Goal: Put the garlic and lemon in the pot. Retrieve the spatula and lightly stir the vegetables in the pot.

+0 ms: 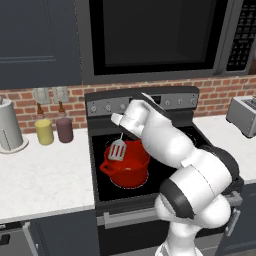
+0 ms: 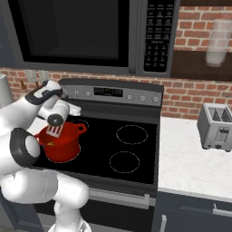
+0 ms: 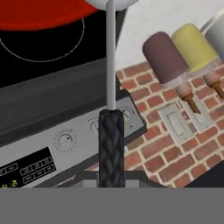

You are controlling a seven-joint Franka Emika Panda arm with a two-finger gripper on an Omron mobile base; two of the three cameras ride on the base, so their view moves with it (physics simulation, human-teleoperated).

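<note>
The red pot (image 1: pixel 126 169) (image 2: pixel 63 144) stands on the stove's front left burner. My gripper (image 1: pixel 123 131) (image 2: pixel 56 120) is shut on the black handle of the spatula (image 3: pixel 110 144) and hangs just above the pot. The spatula's slotted silver head (image 1: pixel 117 150) (image 2: pixel 54 131) points down over the pot's rim on the back left side. In the hand view its thin metal shaft runs up toward the pot (image 3: pixel 39 13). The garlic and the lemon are hidden.
A yellow canister (image 1: pixel 44 131) and a maroon one (image 1: pixel 64 129) stand on the left counter by a paper towel roll (image 1: pixel 10 126). A toaster (image 2: pixel 217 128) sits on the right counter. The microwave (image 1: pixel 150 37) hangs low over the stove's control panel (image 2: pixel 113 94).
</note>
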